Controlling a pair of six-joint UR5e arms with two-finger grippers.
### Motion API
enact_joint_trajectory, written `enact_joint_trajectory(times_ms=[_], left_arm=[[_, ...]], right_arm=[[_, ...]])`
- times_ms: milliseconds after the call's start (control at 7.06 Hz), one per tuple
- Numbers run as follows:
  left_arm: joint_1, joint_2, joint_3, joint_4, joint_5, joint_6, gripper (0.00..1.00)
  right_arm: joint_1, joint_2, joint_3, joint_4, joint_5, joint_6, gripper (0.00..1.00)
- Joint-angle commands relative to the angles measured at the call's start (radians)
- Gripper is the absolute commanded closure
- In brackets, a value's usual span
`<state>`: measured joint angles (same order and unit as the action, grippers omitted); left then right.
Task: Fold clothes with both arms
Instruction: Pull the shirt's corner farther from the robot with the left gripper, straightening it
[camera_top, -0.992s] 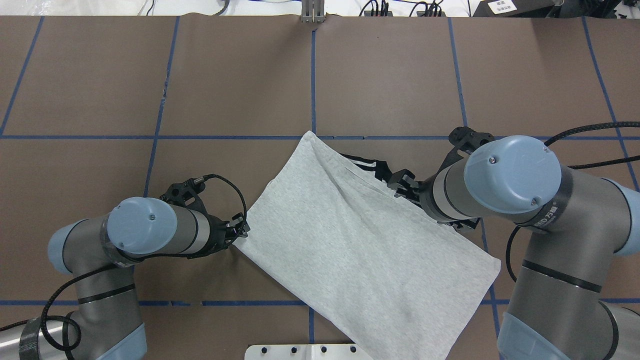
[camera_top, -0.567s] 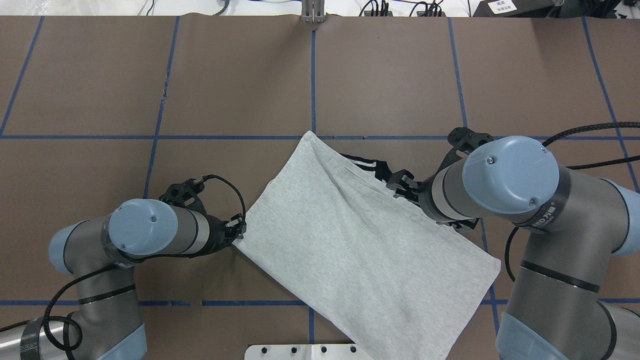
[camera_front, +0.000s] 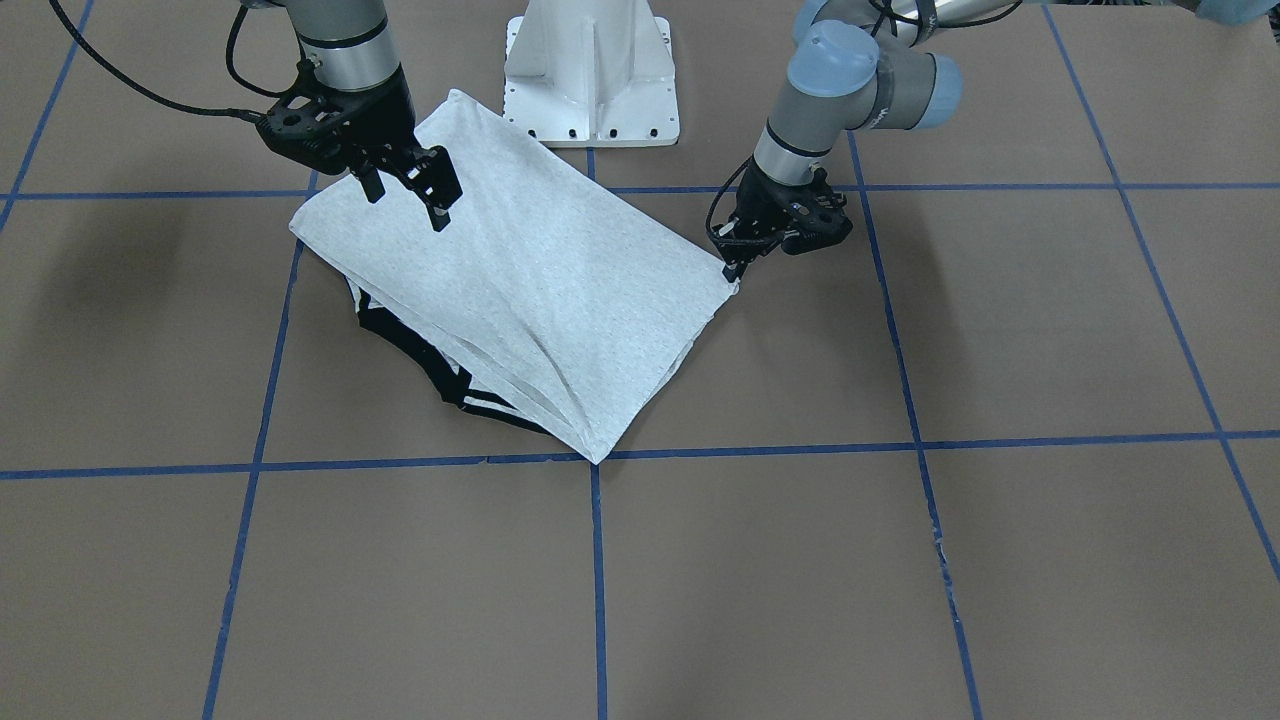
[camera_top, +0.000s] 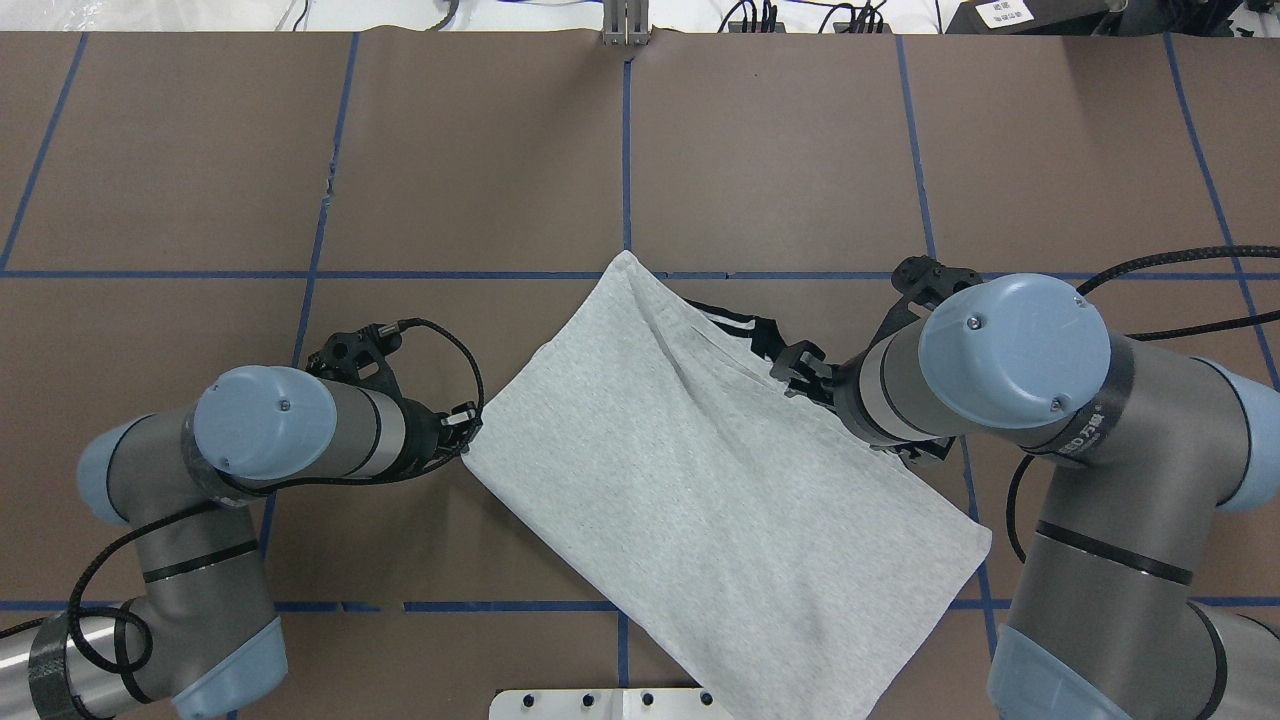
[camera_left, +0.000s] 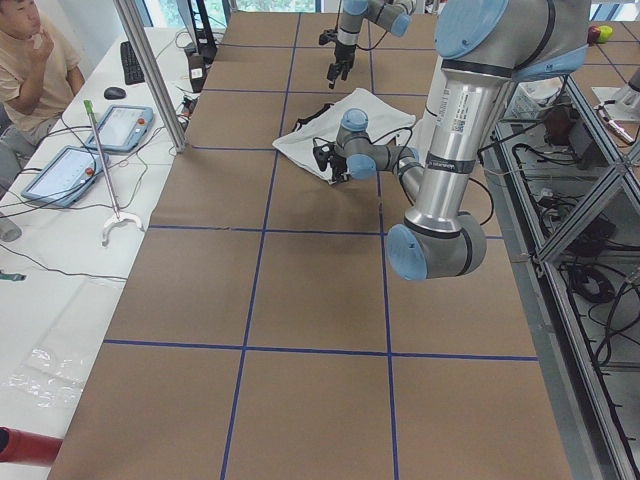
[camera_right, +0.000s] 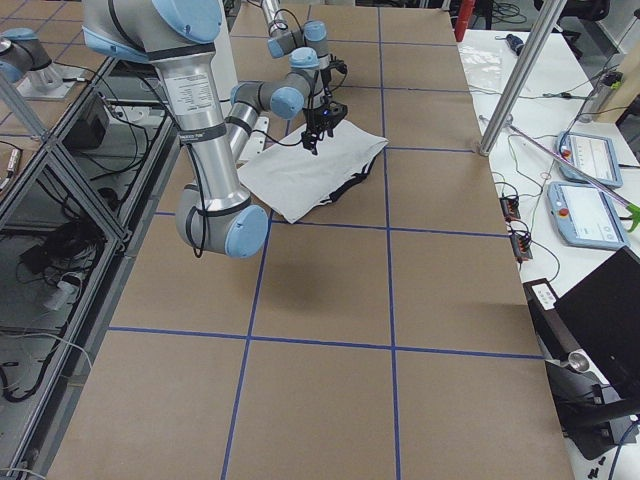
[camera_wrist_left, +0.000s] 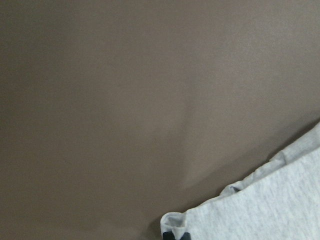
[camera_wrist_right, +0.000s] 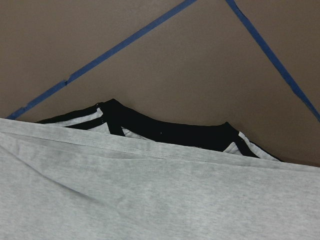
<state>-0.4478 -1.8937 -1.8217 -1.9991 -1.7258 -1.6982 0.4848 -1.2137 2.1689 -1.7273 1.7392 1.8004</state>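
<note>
On the overhead view's left, the silver-grey tubular left arm (camera_top: 290, 440) with light-blue joint caps reaches in low over the brown paper-covered worktop (camera_top: 480, 150), which is crossed by blue tape lines. Its black two-finger left claw (camera_top: 468, 432) is clenched, with its tips drawn together on the left corner of the light heather-grey T-shirt (camera_top: 700, 500). The left wrist camera shows that corner, slightly curled, against bare brown paper.

The T-shirt lies folded into a long rectangle, plain side up, slanting across the middle of the worktop. One corner touches a blue tape crossing on the side away from the robot. The opposite end lies at the base plate of the white metal pedestal (camera_front: 590, 70). Along the upper right edge, the black collar and black shoulder stripes (camera_top: 735, 325) stick out from under the grey layer, flat on the paper.

To the right, the silver-grey tubular right arm (camera_top: 1010, 355) comes in over that same edge. Its black two-finger right claw (camera_front: 406, 208) is released, with the two fingers spread apart over the grey cloth near the collar. I cannot tell whether the tips touch the fabric. The right wrist camera looks onto the fold edge, with the collar behind it.
</note>
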Motion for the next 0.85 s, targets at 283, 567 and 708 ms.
enact_joint_trajectory(times_ms=[283, 567, 708], left_arm=[[-0.23, -0.212, 0.246, -0.021, 0.018, 0.23, 1.0], [-0.273, -0.381, 0.461, -0.143, 0.015, 0.172, 1.0], [-0.273, -0.486, 0.624, -0.23, 0.015, 0.122, 1.0]], right_arm=[[0.001, -0.001, -0.003, 0.0, -0.004, -0.001, 0.0], [0.003, -0.003, -0.023, 0.078, -0.006, 0.0, 0.0], [0.003, -0.003, -0.044, 0.093, -0.004, -0.001, 0.0]])
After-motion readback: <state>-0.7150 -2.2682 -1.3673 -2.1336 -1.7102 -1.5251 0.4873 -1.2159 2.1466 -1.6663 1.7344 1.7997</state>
